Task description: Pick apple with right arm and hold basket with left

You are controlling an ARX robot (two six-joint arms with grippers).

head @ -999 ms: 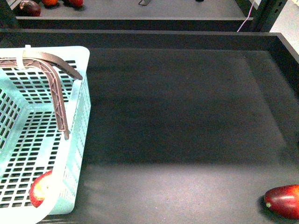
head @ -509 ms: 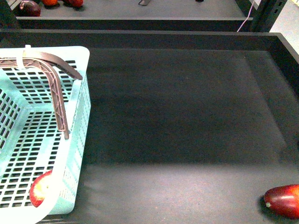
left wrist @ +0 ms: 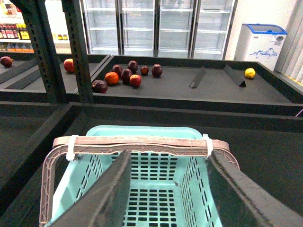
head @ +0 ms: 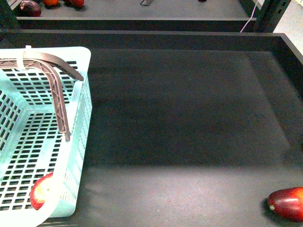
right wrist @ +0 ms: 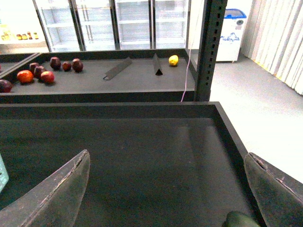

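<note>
- Left gripper (head: 66,101) sat over the basket (head: 84,61), its two dark fingers spread pretty wide. One part of the basket's curved brownish-purple handle ran along the far rim and ended at the right wall's top edge, the other angled down inside. I couldn't tell if either finger really pressed on the plastic, so no grip as far as I could see.
- The handle had a ribbed lattice on the inner face, and a white zip tie (head: 23,57) wrapped the base.
- Basket was light aqua plastic with slotted walls and floor and a thick smooth rim, parked on the left of the matte black shelf (head: 189,109).
- Apple (head: 41,191) was inside the basket at the near right corner, round and red with a yellowish patch, half hidden by the rim.
- Darker elongated red fruit (head: 287,203) lay on the shelf at the near right, well apart from the basket.
- Right gripper (right wrist: 165,189) only showed up in its own wrist view, dark fingers spread wide over bare shelf, holding nothing.
- Left wrist view looked past the basket to a far shelf with a cluster of red and dark fruit (left wrist: 125,75), one yellow fruit (left wrist: 250,73), glass-door fridges (left wrist: 156,23) and a chest freezer (left wrist: 260,40). The freezer had a blue picture on it, but no lettering was readable.
</note>
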